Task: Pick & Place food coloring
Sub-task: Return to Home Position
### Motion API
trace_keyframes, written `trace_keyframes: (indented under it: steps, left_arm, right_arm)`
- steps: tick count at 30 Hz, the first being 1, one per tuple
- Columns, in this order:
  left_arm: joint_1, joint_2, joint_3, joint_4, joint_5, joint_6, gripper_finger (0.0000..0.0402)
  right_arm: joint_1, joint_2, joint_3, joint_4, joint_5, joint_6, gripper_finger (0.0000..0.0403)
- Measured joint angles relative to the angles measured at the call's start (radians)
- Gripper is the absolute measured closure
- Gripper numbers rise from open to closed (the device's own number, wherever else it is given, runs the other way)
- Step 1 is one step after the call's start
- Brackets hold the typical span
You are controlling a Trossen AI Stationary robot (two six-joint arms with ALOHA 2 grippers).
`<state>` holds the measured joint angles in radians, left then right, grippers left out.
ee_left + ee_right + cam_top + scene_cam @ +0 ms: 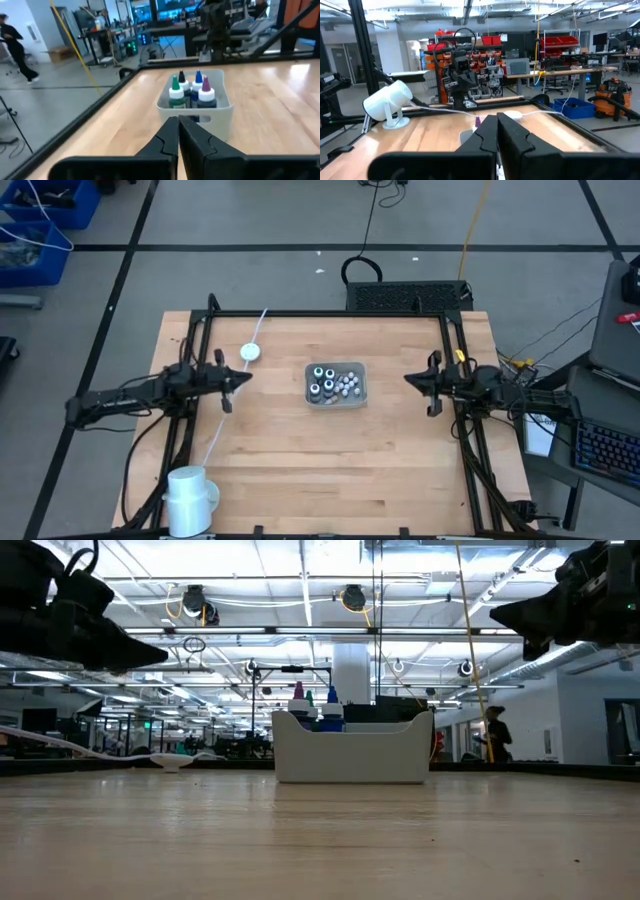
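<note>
A small grey tray (358,395) sits on the wooden table's middle, and the food coloring bottles (322,380) stand upright inside it. In the left wrist view the tray (220,112) holds several bottles (176,94) with dark bodies, white collars and green, black, blue and purple tips. My left gripper (243,377) hovers left of the tray, shut (178,121), touching nothing. My right gripper (407,378) hovers right of the tray, also shut (497,119); its own fingers hide most of the tray (465,136). In the low view both arms hang well above the tray (352,755).
A white round puck (250,352) with a white cable lies far-left of the tray. A white cylindrical lamp-like device (190,498) stands at the near-left corner. Black frame rails (330,313) border the table. Bare wood lies near the tray's front.
</note>
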<state>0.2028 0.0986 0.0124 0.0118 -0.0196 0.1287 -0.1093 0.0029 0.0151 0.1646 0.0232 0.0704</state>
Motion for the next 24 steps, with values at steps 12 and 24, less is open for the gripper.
trace_keyframes:
  steps: [12,24]
  left_arm:
    - [0.000,0.061,-0.002,0.020,0.018,-0.052,0.0365]
    - [0.000,0.061,-0.002,0.023,0.018,-0.056,0.0364]
  right_arm:
    - [0.000,0.000,0.000,-0.065,0.000,0.126,0.0403]
    - [0.000,0.000,0.000,-0.065,0.001,0.127,0.0403]
